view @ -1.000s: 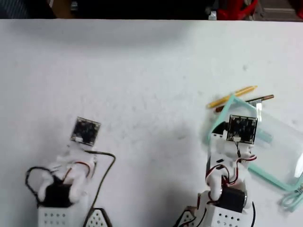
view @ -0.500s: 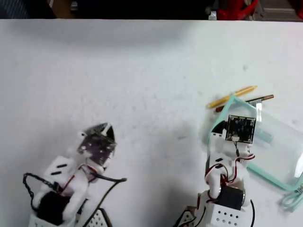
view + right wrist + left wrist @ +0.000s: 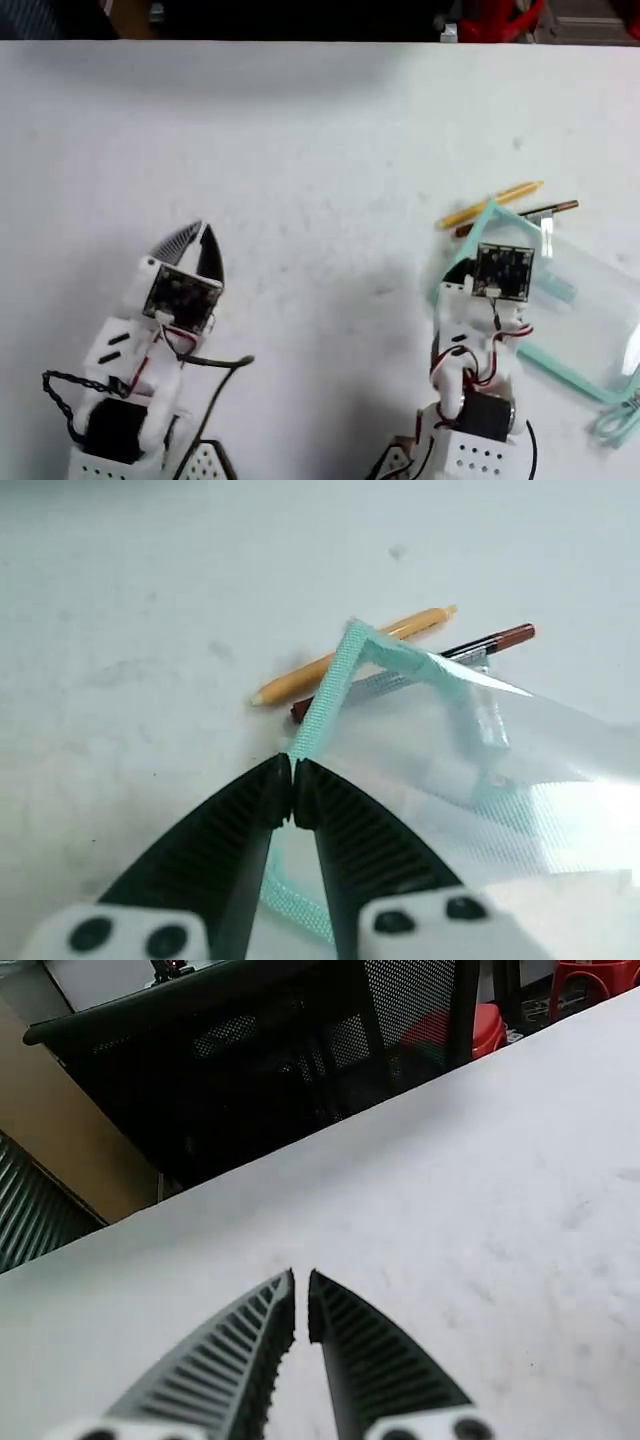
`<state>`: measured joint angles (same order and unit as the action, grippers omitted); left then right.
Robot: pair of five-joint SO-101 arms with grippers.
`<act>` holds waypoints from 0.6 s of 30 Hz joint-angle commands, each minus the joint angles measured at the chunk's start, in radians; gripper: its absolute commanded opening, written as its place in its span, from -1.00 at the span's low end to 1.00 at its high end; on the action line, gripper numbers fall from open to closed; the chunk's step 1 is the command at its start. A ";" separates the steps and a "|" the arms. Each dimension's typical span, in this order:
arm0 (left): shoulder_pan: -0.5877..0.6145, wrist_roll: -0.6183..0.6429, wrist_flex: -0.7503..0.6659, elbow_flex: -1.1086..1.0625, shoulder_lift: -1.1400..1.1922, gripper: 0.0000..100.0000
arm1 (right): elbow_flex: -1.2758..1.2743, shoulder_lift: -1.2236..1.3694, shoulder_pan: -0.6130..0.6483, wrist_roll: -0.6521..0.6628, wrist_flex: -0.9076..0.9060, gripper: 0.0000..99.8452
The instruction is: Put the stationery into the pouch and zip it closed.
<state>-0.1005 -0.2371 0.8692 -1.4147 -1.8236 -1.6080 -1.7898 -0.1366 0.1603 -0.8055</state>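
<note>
The clear pouch [image 3: 580, 310] with a teal edge lies at the right of the table; a pale item [image 3: 478, 723] shows inside it. A yellow pen [image 3: 490, 204] and a brown pen [image 3: 520, 214] lie side by side just beyond its far corner, also seen as yellow pen [image 3: 350, 656] and brown pen [image 3: 490, 641]. My right gripper [image 3: 292, 778] is shut on the pouch's teal edge [image 3: 325, 695], which stands lifted off the table. My left gripper [image 3: 301, 1282] is shut with nothing in it, over bare table at the left, left gripper [image 3: 197, 238].
A teal cord [image 3: 615, 420] trails from the pouch near the front right corner. The table's far edge [image 3: 320, 42] runs along the back, with a dark chair [image 3: 250, 1070] and a red stool [image 3: 460, 1030] beyond it.
My left arm has stretched forward from its folded pose, so its shut gripper now points toward the table's far side. The right arm has hardly moved.
</note>
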 commanded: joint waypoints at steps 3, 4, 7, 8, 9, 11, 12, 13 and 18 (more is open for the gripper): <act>-0.007 0.011 0.064 0.043 0.041 -0.82 | 0.000 -0.012 0.045 -0.005 0.018 -0.96; -0.005 0.011 0.064 0.052 0.076 -0.81 | 0.000 -0.012 0.045 -0.005 0.018 -0.96; -0.005 0.014 0.064 0.147 0.269 -0.80 | 0.000 -0.012 0.045 0.017 0.012 -0.94; -0.005 0.014 0.066 0.192 0.361 -0.80 | 0.000 -0.010 0.045 0.051 0.007 -0.90; -0.005 0.015 0.066 0.235 0.461 -0.80 | -0.002 -0.010 0.045 0.078 -0.005 -0.85; -0.005 0.017 0.066 0.311 0.661 -0.80 | -0.002 -0.010 0.051 0.100 -0.019 -0.75; -0.005 0.017 0.066 0.344 0.748 -0.80 | -0.002 -0.010 0.059 0.100 -0.019 -0.70; -0.005 0.017 0.066 0.368 0.819 -0.80 | -0.002 -0.010 0.067 0.101 -0.024 -0.66; -0.005 0.017 0.064 0.404 0.970 -0.80 | -0.002 -0.010 0.068 0.104 -0.030 -0.54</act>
<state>-0.1005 -0.2309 0.9337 -1.0725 -0.9091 -1.6141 -1.7914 -0.0783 0.2493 -0.8316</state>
